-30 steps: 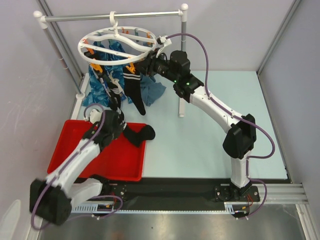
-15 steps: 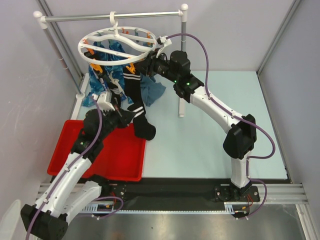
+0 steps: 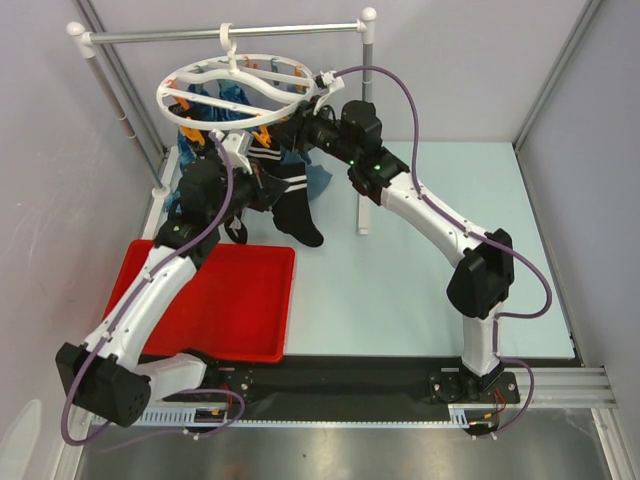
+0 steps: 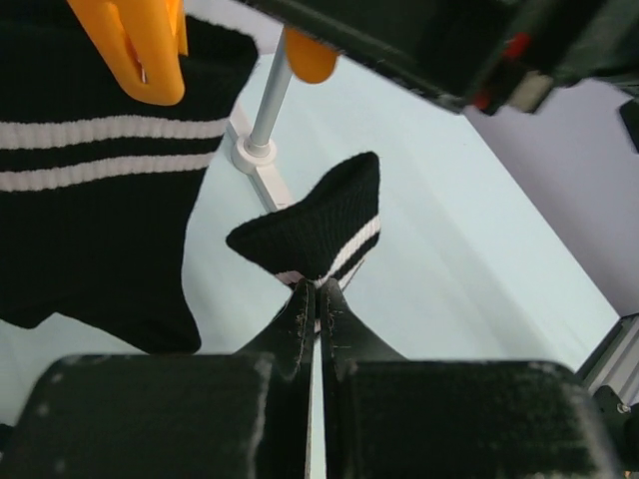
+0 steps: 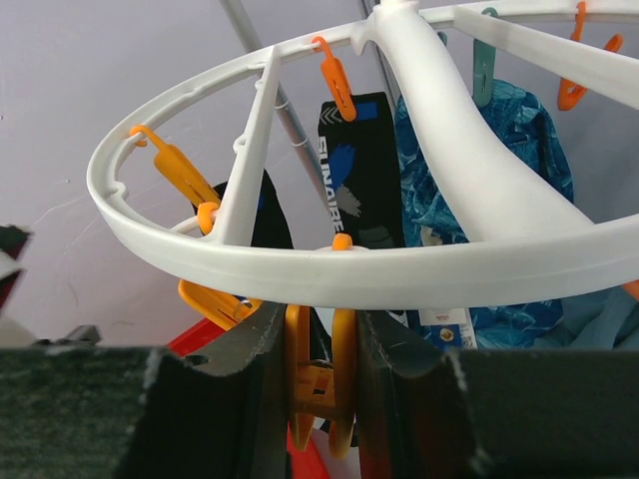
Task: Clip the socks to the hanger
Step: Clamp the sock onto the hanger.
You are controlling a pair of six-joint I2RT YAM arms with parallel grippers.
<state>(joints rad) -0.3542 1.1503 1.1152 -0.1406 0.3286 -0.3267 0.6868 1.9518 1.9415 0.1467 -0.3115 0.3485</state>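
Held sock: black with two white stripes near the cuff. The held sock (image 4: 324, 225) is pinched at its cuff end, and in the top view its body droops free at about 5 o'clock from the ring's centre, below the rim and above the table.
Left gripper: the left gripper (image 4: 318, 291) has its fingers pressed together on the cuff fabric, with a fold bunched just past the tips.
Right gripper: the right gripper (image 5: 321, 329) has one finger on each side of an orange clip (image 5: 300, 389) under the rim at about 4 o'clock, bearing on its two handles. The clip's mouth is out of sight, so I cannot tell whether it gapes.
Hanger: the white hanger (image 5: 300, 274) hangs by its hook from the rail stand (image 3: 220, 33). A striped sock (image 4: 90, 230) and a lettered sock (image 5: 351, 170) are already clipped on, and a blue cloth (image 5: 489, 180) hangs at 12 o'clock behind them.
Tray: the red tray (image 3: 230, 310) is at 7 o'clock on the table, and no sock shows in it.
Handling: probably light, limp and stretchy, with no stiffness to steer by. It will fold and swing rather than resist.
Where to hold: likely the ribbed cuff — the thickest, grippiest part — with an edge left proud of the fingertips for the clip to bite.
Risk: the bunched cuff may be too thick or too short beyond the fingers — the clip could then catch only one layer.
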